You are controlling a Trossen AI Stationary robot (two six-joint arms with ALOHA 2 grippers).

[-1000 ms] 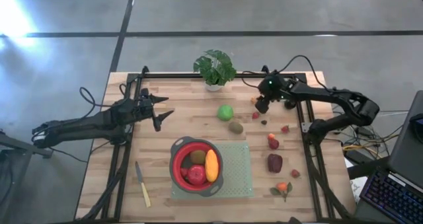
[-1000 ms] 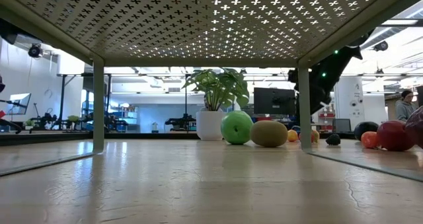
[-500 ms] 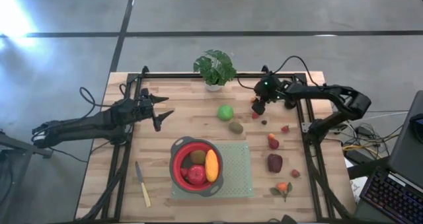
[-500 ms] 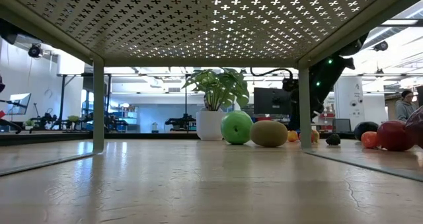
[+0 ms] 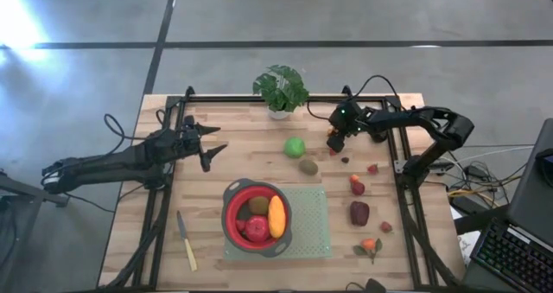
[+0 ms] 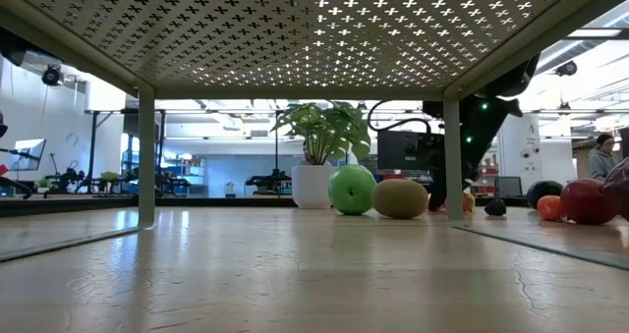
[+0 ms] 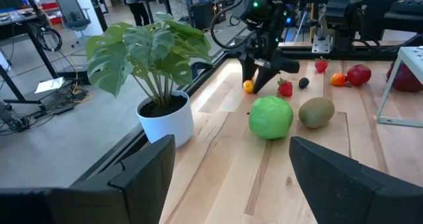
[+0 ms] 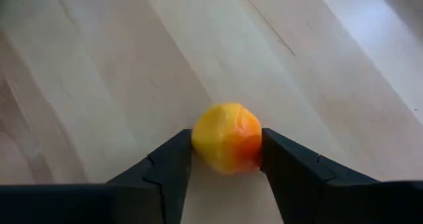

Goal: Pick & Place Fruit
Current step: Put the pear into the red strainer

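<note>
A small orange-yellow fruit lies on the wooden table at the far right, and my right gripper is closed around it. The same gripper hides it from above. Nearby lie a green ball, a brown kiwi, a small red piece and a dark one. A red bowl holds a kiwi, an orange elongated piece and a red apple. My left gripper waits open at the table's left, holding nothing. My right gripper pinches the small orange-yellow fruit by its two opposite sides between its two fingertips. The fingers slant down from the table's right side. The fruit rests on the table top.
A potted plant stands at the far edge. More red pieces, a dark-red lump and a leafy orange piece lie on the right. The bowl stands on a green mat, and a knife lies near left.
My right gripper has sunk toward the table and shifted a little toward the table's left edge, coming down at the small orange fruit. My left arm has kept still.
</note>
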